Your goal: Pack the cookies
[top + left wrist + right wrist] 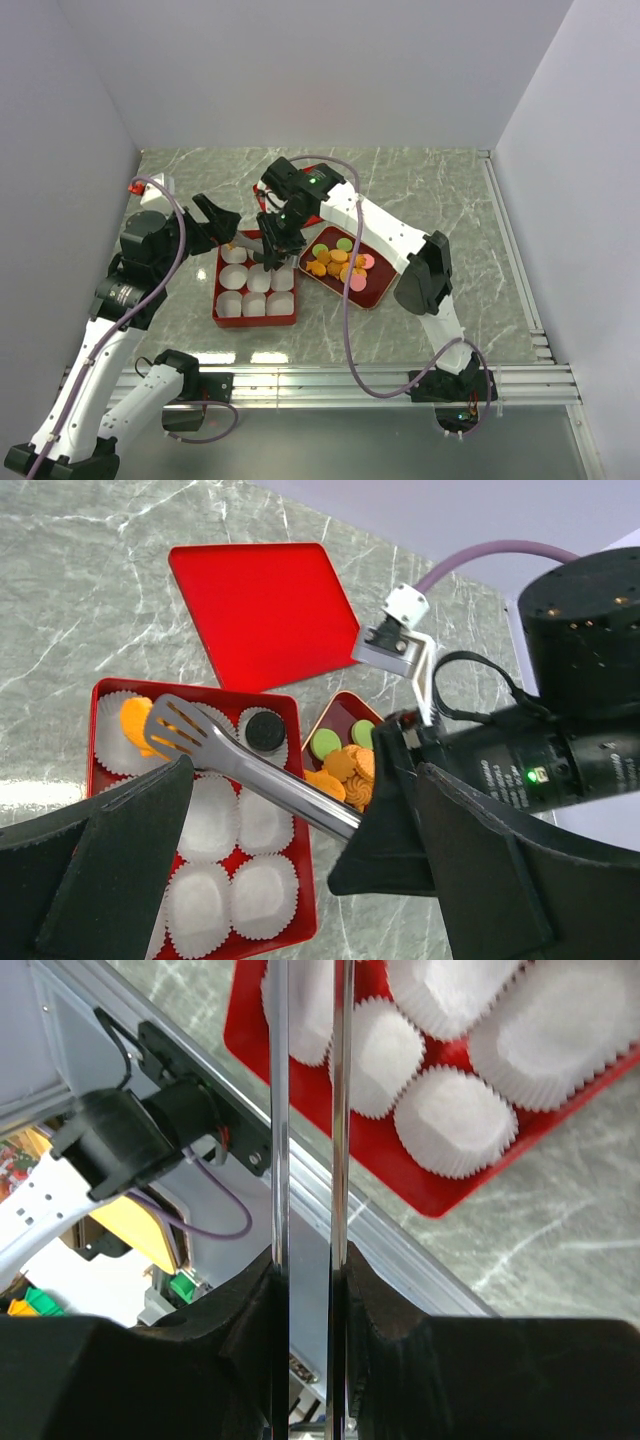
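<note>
Over far-left cup of red box, noted right tool pressed together on tongs, blade over orange cookie, likely seating it in paper liner; left tool spread, empty, just left of box, clear of work; other cookies heaped on tray right of box.

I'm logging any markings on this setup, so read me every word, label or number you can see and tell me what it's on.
Small white print on the right arm's black housing, beside the green light: too small and blurred to read.
No other text: none on the red box, red lid, cookie tray, paper cups or tongs.
</note>
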